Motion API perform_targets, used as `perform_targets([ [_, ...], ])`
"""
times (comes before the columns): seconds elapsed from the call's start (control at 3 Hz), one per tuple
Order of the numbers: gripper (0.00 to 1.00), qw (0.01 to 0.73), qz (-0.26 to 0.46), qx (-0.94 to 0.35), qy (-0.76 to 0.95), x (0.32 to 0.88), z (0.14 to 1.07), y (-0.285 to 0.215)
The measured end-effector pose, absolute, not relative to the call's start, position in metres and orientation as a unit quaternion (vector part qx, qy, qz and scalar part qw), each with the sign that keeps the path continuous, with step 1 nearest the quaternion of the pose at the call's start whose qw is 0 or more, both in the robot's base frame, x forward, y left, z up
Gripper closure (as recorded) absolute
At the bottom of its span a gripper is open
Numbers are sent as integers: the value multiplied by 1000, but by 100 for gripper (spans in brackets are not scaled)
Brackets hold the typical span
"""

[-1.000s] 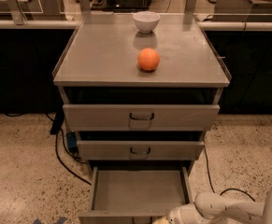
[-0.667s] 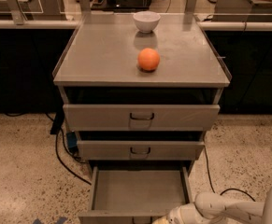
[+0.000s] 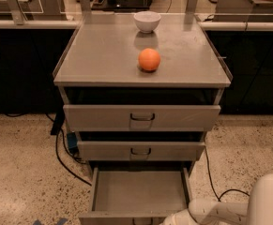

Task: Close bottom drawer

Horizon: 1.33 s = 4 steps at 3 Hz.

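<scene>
Fingers [image 3: 174,219] cropped by frame, at open bottom drawer [image 3: 138,193] front

Grey cabinet top [image 3: 103,55]: orange sphere [image 3: 149,59] near centre, white bowl [image 3: 147,21] behind it, apart. Speckled floor [image 3: 18,172]: cabinet, black cables [image 3: 63,161]. Gripper [image 3: 173,219] at frame bottom, by bottom drawer [image 3: 138,191] front.

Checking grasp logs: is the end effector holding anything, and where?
Cannot tell: the end effector sits at the front edge of the bottom drawer, mostly out of frame.

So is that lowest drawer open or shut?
Open: the bottom drawer is pulled out, its empty inside showing. The pincer sits at its front edge.
</scene>
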<state>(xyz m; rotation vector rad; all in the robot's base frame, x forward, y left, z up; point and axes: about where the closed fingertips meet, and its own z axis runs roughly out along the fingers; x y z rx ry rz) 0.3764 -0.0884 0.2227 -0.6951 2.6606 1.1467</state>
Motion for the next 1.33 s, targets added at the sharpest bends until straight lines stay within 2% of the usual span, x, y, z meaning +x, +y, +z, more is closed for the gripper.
perform_targets([
  [0.33,100,96,350,-227,904,392,197,-84],
  [1.0,100,96,354,-216,905,399,185,-87],
  [1.33,100,125,338,-195,912,431,173,-103],
])
